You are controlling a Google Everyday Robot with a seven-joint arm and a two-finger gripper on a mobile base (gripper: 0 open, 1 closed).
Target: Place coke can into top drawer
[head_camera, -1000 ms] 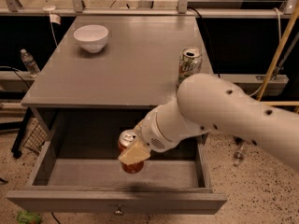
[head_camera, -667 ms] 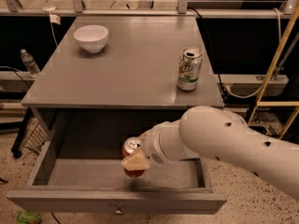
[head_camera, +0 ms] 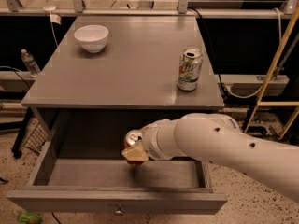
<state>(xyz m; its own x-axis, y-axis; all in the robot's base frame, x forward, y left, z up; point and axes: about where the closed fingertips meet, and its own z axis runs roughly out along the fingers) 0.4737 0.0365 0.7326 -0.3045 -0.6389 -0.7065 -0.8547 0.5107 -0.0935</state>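
The coke can (head_camera: pixel 132 138), red with a silver top, is held in my gripper (head_camera: pixel 134 152), which is shut on it. Only its top and a bit of red below the tan finger pad (head_camera: pixel 135 154) show. The can hangs inside the open top drawer (head_camera: pixel 117 200), above the middle of the drawer floor, tilted slightly. The grey drawer is pulled fully out, with a small round knob (head_camera: pixel 118 212) on its front panel. My white arm (head_camera: pixel 224 146) reaches in from the right.
A white-and-green soda can (head_camera: pixel 189 69) stands on the grey cabinet top (head_camera: pixel 126 64) at the right. A white bowl (head_camera: pixel 91 38) sits at the back left. A water bottle (head_camera: pixel 29 62) and cables are to the left, a yellow frame (head_camera: pixel 280 64) to the right.
My arm has dropped lower and pulled toward the front right, uncovering the white-and-green can. The coke can stays gripped at about the same place over the drawer floor.
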